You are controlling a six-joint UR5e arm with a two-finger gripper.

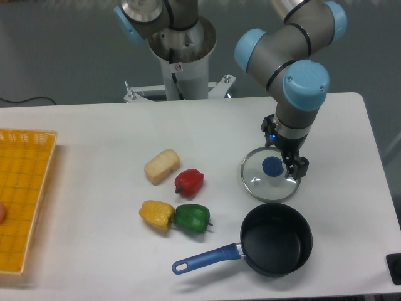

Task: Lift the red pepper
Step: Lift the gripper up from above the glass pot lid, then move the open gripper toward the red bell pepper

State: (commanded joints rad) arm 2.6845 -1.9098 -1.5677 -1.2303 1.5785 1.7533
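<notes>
White table: red pepper, probably light, rigid, slippery; grasp across its lobes. Gripper over the glass lid; opening unclear.

1. Yellow basket runs off the left edge, with an orange object barely showing.
2. Gripper overlaps the glass lid; finger spacing unreadable.
3. Dark object clipped at right.

Soft even overhead light, faint shadows, slight blur.
</notes>
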